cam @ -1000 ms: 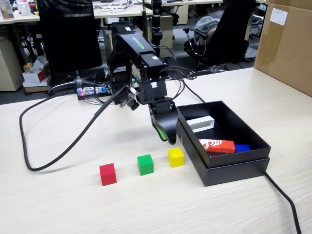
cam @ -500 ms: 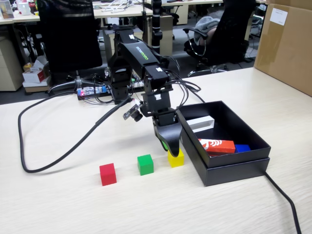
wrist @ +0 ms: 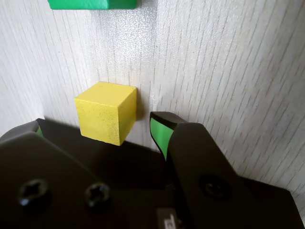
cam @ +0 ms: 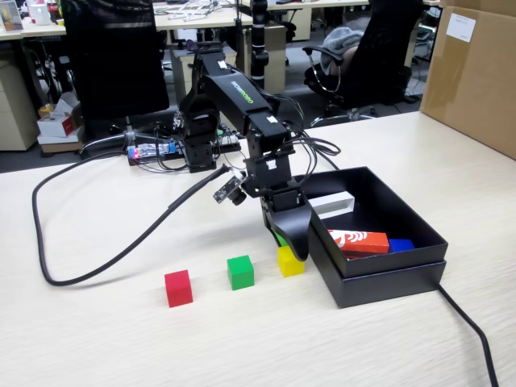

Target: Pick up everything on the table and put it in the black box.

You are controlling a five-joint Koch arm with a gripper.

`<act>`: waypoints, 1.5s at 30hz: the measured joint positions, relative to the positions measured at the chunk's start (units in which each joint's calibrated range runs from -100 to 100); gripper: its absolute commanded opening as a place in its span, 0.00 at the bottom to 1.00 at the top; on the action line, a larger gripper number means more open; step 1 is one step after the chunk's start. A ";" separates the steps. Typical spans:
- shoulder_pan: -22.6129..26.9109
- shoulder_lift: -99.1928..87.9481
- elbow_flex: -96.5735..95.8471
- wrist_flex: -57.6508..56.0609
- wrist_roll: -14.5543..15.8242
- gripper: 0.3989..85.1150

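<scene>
A yellow cube sits on the table just left of the black box. My gripper is open and low over it. In the wrist view the yellow cube lies between my green-padded jaws, with a gap on each side; my gripper does not touch it. A green cube and a red cube stand further left in the fixed view. The green cube's edge shows at the top of the wrist view. The box holds a red block, a blue block and a white block.
A thick black cable loops across the table's left part. Another cable runs from the box toward the front right. A large cardboard box stands at the back right. The arm's base and loose wires sit behind.
</scene>
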 measured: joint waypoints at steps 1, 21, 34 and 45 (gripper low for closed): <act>0.00 0.26 0.00 0.00 0.00 0.55; 0.10 1.68 0.00 0.00 -0.05 0.41; -0.15 1.68 0.09 -0.39 -0.49 0.11; -1.27 -2.72 0.00 -6.12 -0.68 0.01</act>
